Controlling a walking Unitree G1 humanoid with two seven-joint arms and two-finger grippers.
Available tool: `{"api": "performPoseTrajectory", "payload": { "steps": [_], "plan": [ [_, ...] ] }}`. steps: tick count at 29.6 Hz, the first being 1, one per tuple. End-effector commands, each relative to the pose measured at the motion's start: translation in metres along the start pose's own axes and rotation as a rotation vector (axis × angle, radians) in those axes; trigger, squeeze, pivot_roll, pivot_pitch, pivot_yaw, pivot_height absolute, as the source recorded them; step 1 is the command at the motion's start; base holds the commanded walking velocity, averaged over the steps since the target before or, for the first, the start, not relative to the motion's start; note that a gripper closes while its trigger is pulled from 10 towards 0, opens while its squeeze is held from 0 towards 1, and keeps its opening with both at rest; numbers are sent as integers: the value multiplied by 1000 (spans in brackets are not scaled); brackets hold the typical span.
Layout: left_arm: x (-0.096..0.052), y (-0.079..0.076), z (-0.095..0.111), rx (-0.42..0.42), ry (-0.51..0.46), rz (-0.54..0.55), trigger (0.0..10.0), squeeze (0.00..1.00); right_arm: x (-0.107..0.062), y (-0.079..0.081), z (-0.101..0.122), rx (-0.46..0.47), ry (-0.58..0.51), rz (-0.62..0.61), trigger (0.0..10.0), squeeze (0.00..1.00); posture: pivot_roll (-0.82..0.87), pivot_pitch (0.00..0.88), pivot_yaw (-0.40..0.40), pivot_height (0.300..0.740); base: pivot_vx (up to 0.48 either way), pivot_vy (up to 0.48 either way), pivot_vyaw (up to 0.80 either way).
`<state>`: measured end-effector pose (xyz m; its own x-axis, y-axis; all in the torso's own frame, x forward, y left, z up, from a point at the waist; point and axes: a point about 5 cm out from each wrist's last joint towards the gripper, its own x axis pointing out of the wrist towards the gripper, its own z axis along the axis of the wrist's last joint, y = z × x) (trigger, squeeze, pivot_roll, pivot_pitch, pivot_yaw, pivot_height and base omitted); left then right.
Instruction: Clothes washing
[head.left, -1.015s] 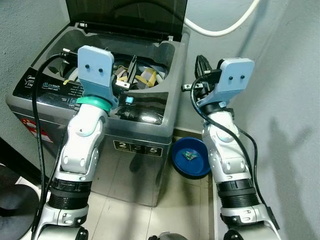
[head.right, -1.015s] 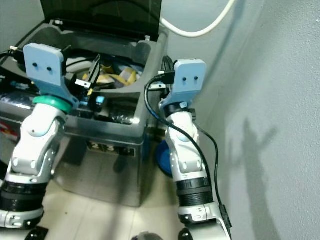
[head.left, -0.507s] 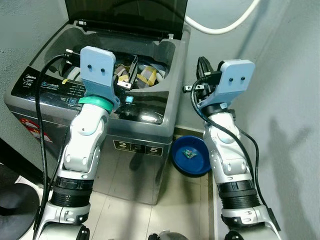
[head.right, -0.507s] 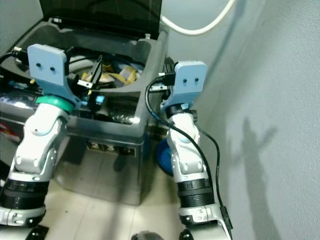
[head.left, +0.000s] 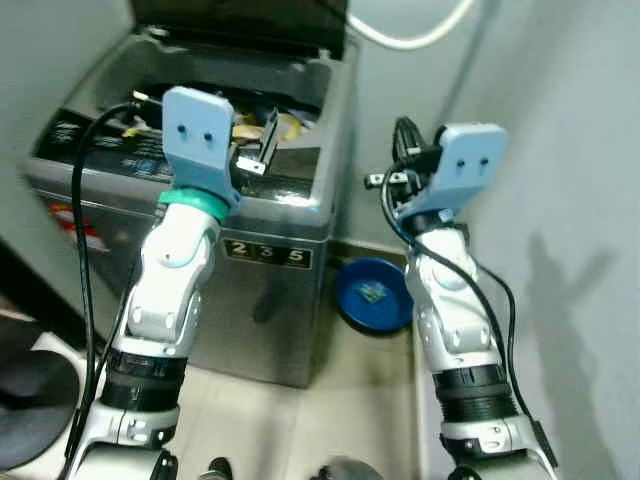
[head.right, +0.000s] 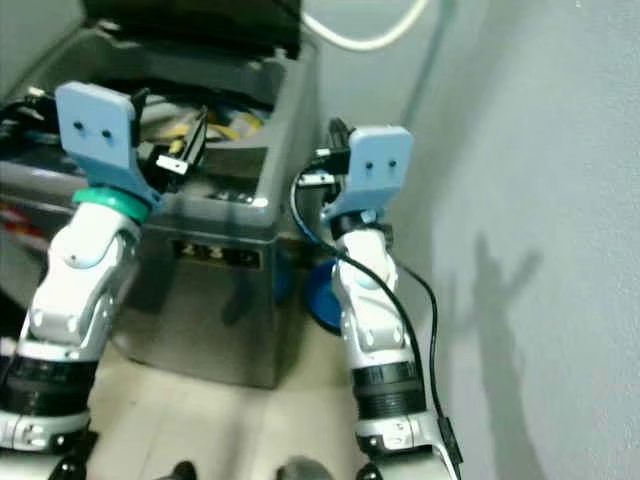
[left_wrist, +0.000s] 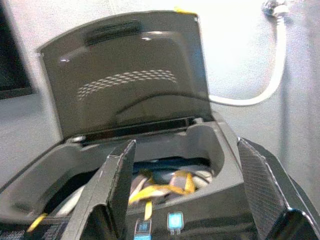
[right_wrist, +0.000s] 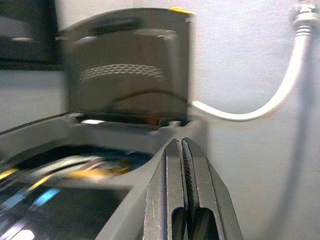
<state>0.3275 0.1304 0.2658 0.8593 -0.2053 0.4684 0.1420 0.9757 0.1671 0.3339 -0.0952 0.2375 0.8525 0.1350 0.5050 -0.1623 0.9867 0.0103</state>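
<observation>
The washing machine (head.left: 200, 190) is standing with its lid (left_wrist: 125, 75) raised upright, and clothes (left_wrist: 160, 187) with yellow strips are already lying in the drum, so loading looks at least partly done; closing the lid and starting a cycle at the control panel (head.left: 90, 150) are probably what is remaining.

The left pincer (left_wrist: 185, 195) is hovering over the machine's front edge with its fingers spread wide and nothing between them. The right pincer (right_wrist: 181, 200) is hanging just off the machine's right side, its fingers pressed together and carrying nothing.

Room is tight: a wall is standing close on the right, a white hose (right_wrist: 270, 95) is looping behind the lid, and a blue basin (head.left: 375, 295) is sitting on the floor by the machine's right front corner.
</observation>
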Motion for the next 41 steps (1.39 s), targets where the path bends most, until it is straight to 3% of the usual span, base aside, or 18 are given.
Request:
{"api": "performPoseTrajectory", "payload": {
  "steps": [1,9,33,41],
  "plan": [
    [1,-3,-1,15,2,-12,10000,0,1,-2,2,-8,-8,-6,10000,0,-1,0,14,740,-360,0,0],
    [1,-4,-1,15,1,-14,10000,0,0,-1,1,-43,1,26,10000,0,-4,0,13,740,-176,0,0],
    [-1,-11,-7,18,36,-35,10000,0,-3,2,0,-32,4,78,10000,0,-8,0,11,740,0,0,793],
    [-3,-11,-10,32,49,-43,10000,0,-4,2,-2,21,19,65,10000,0,-9,0,13,740,0,0,788]
  ]
}}
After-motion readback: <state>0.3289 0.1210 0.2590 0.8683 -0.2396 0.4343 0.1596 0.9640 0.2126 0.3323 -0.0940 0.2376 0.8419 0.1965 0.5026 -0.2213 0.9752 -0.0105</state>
